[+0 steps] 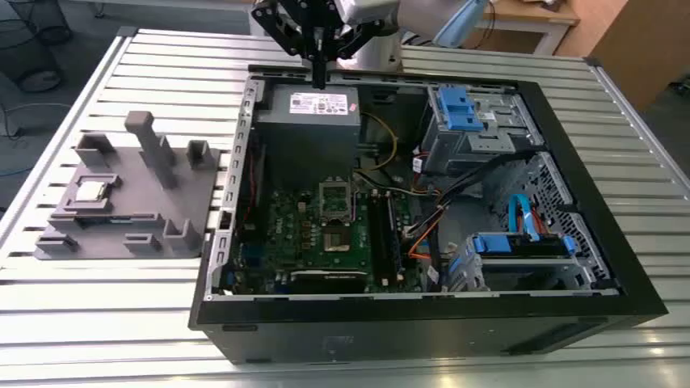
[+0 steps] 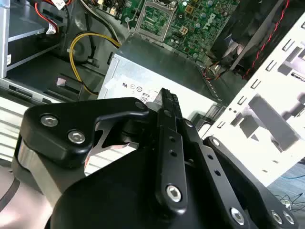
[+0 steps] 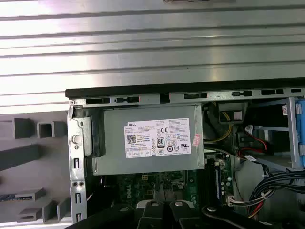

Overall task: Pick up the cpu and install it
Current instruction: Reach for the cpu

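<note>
Exterior view: claw (image 1: 319, 78) vertical over case (image 1: 431, 325) (pinched closed).

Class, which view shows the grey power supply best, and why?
The first wrist view: the power supply faces the camera squarely, its labelled face almost wholly in sight. The exterior view shows it slantwise, near the pincer. In the second wrist view the pincer's body hides its near part.
</note>
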